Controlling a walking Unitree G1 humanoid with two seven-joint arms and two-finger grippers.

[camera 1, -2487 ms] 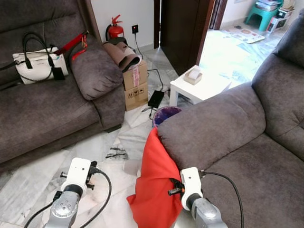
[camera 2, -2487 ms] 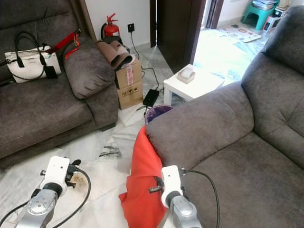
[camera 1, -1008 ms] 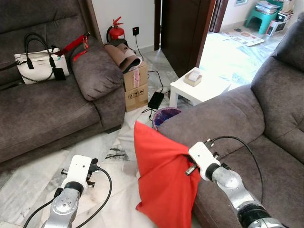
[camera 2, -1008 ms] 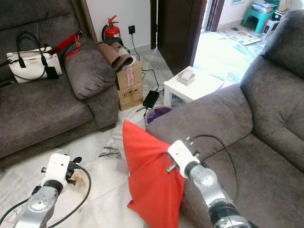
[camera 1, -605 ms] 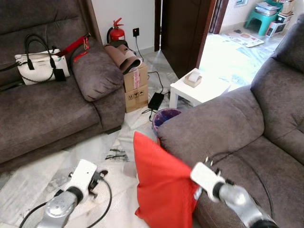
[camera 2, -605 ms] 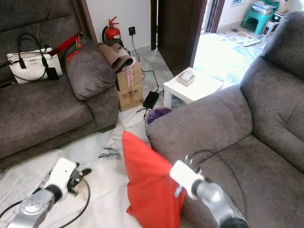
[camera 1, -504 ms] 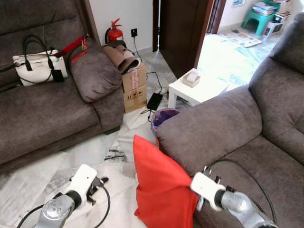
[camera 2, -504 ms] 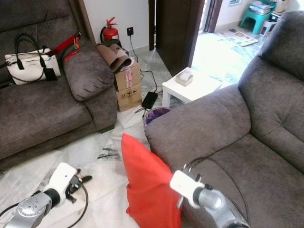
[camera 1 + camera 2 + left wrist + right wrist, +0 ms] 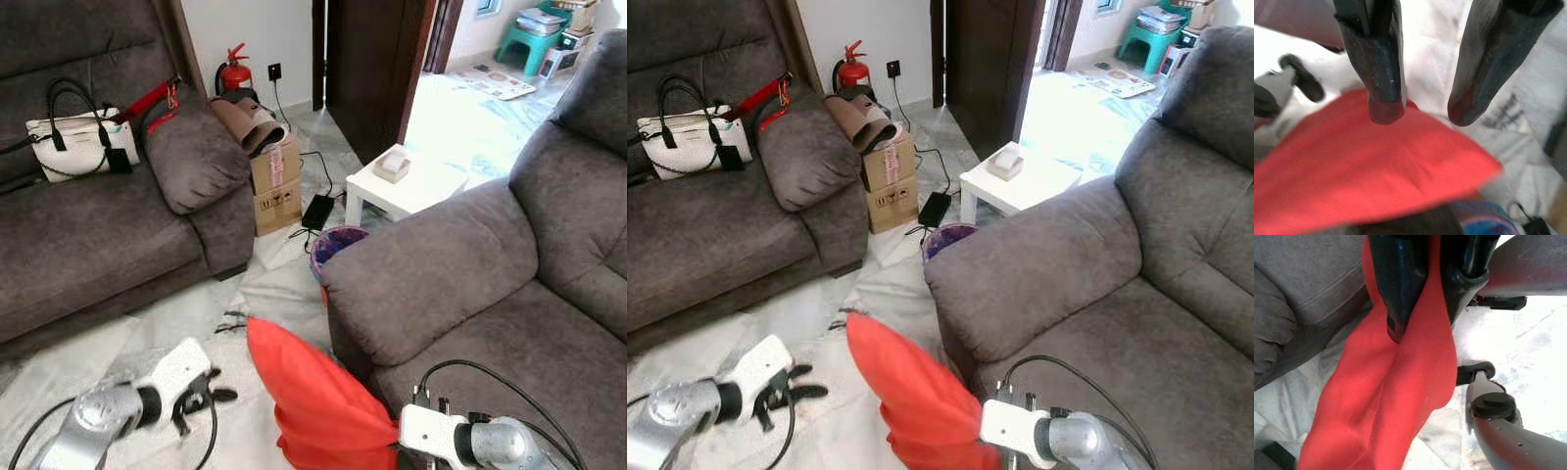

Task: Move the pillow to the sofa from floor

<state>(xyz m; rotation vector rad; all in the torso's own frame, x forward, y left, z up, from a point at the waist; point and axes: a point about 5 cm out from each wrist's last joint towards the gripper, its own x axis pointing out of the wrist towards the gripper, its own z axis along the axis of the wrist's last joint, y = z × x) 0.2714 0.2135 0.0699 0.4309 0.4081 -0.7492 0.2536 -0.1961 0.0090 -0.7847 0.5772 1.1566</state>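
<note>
The lower part of the red pillow [image 9: 318, 411] I hold is cut off by the bottom edge; my left wrist view is blurred.

Silver arms, white wrist blocks, looping black cables, long black fingers [image 9: 1382, 63].

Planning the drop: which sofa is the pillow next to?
The right-hand sofa: the red pillow, pinched by the right tool, hangs beside its armrest.

Two black fingers [image 9: 1382, 63] of the left gripper [image 9: 1425, 110], apart, nothing between them. Beyond the tips, a red pillow [image 9: 1366, 171], blurred. Behind it pale marble floor [image 9: 1430, 44]. At one edge part of the other arm [image 9: 1276, 90], blurred.
</note>
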